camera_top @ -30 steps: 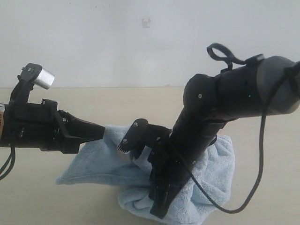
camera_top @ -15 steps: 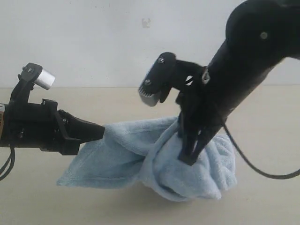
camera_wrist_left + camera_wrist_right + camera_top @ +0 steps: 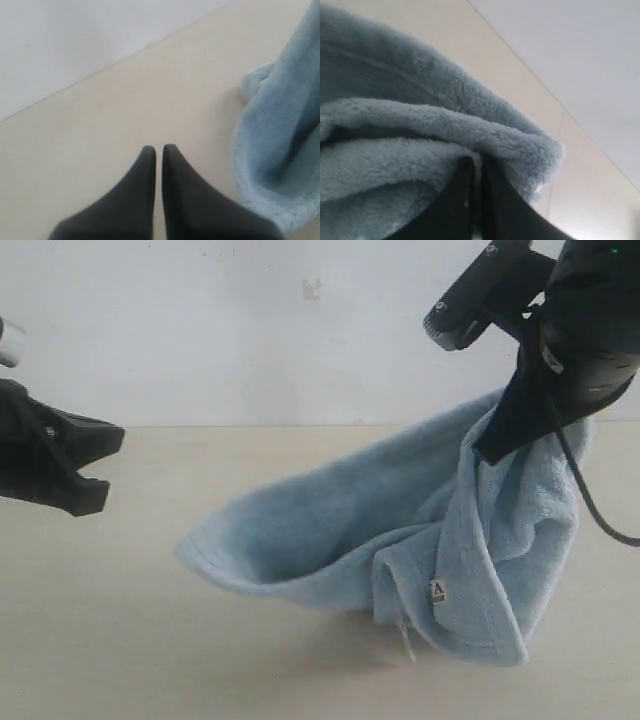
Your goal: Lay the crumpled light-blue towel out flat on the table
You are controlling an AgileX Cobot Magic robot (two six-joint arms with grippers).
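The light-blue towel (image 3: 400,530) hangs in folds from my right gripper (image 3: 492,448), which is shut on its upper part high above the table (image 3: 120,640). Its lower folds hang clear above the tabletop, and a small white label (image 3: 438,590) shows near the bottom. In the right wrist view the towel (image 3: 420,125) bunches over the gripper (image 3: 476,162), with cloth pinched between the fingers. My left gripper (image 3: 110,465) is shut and empty, well left of the towel's free end (image 3: 195,550). The left wrist view shows that gripper (image 3: 157,150) over bare table, with the towel (image 3: 280,150) off to one side.
A white wall (image 3: 250,330) rises behind the table's far edge. Bare beige tabletop (image 3: 90,660) lies to the left of and in front of the towel.
My right gripper has risen up and to the right, lifting the towel off the table into a hanging drape. My left gripper has let go of the towel and drawn back to the left.
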